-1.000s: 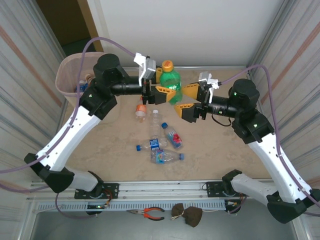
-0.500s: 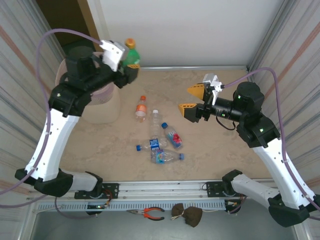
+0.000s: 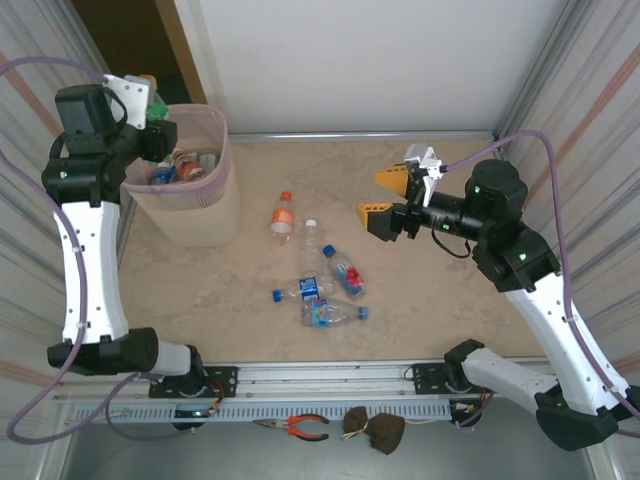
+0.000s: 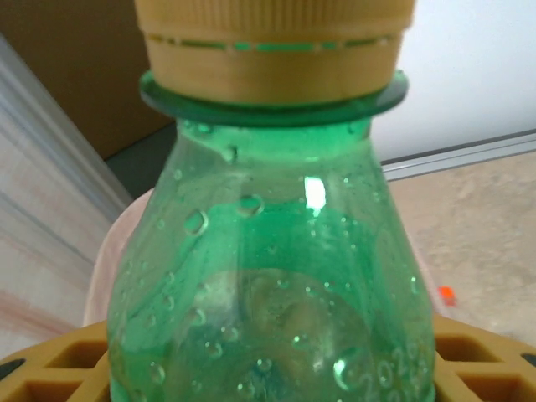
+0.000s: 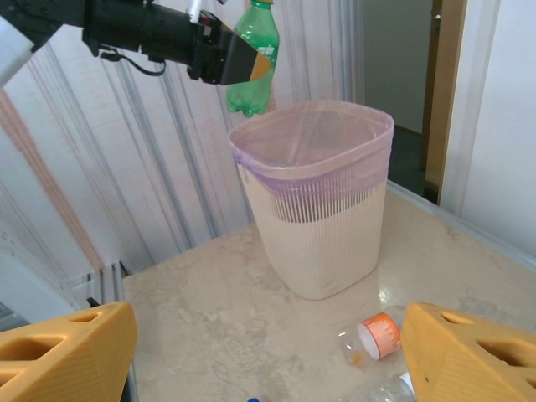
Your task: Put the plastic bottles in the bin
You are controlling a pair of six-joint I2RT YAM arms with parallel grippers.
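My left gripper (image 3: 150,112) is shut on a green bottle (image 3: 156,104) with an orange cap, holding it upright above the far left rim of the bin (image 3: 205,215). The wrist view shows the green bottle (image 4: 276,251) close up between the yellow fingers (image 4: 50,373). The beige bin (image 5: 327,226) has a pink liner, and several bottles (image 3: 180,165) lie inside. More plastic bottles lie on the table: an orange-capped one (image 3: 283,217), a clear one (image 3: 312,240) and a cluster (image 3: 330,295). My right gripper (image 3: 380,198) hangs open over the table's right middle, holding nothing.
Corrugated walls close in both sides of the table. A dark doorway (image 3: 130,50) lies behind the bin. Pliers (image 3: 300,428) and a brown object (image 3: 375,428) lie below the front rail. Purple cables loop above both arms.
My left arm has swung left with the green bottle, from the table's far middle to above the bin. My right gripper has pulled back slightly, its jaws still open.
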